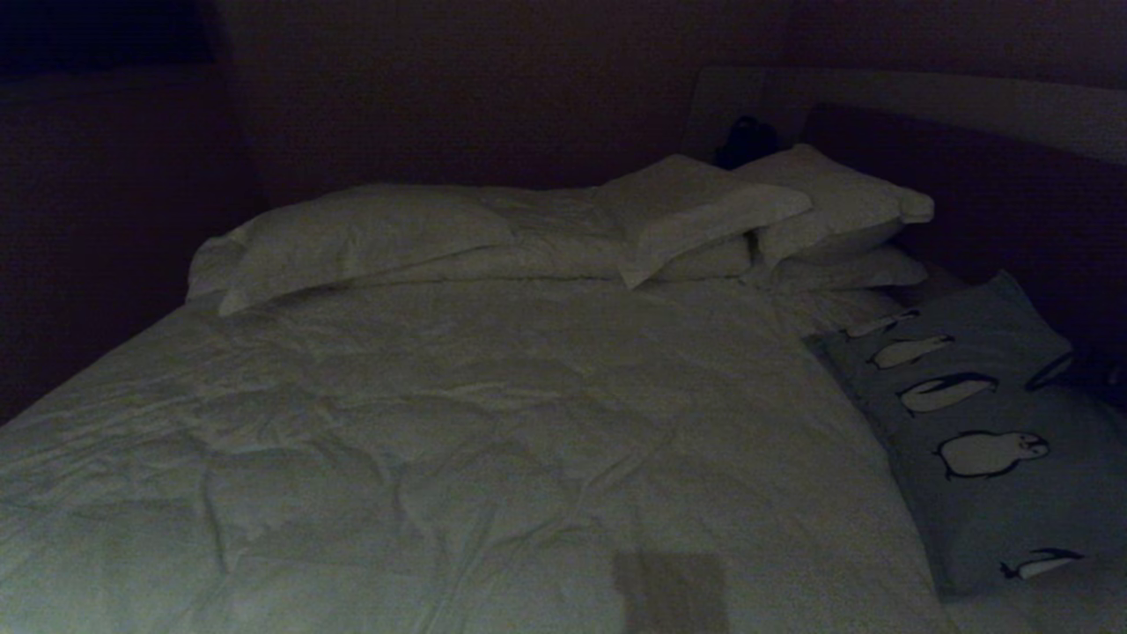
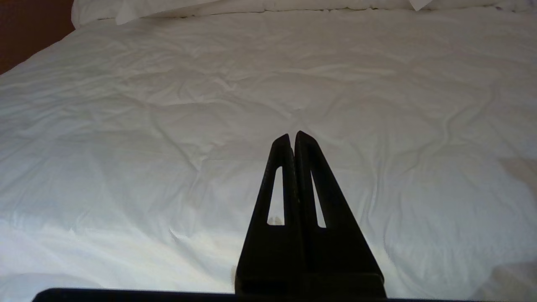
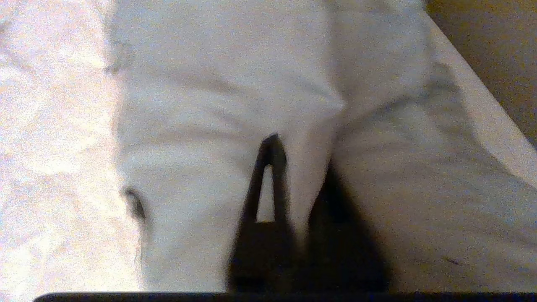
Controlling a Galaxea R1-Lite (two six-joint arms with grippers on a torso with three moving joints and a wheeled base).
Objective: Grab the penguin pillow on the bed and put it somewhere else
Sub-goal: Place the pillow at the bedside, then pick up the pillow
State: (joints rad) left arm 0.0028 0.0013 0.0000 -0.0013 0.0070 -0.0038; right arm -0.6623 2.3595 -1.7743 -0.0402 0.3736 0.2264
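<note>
Currently the right gripper (image 3: 293, 167) is pinching a fold of pale fabric between its fingers; whether that fabric is the pillow's is unclear. Left gripper (image 2: 292, 136) is sitting with fingers pressed together, hovering over the duvet (image 2: 168, 126). Pillow (image 1: 986, 440) is lying at the bed's (image 1: 440, 423) right edge, near the headboard (image 1: 968, 167), just beside the white pillows (image 1: 792, 211).

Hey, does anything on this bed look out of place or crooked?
Yes. The penguin pillow lies askew along the bed's right edge, just beside the white pillows stacked at the headboard. The duvet is wrinkled.
</note>
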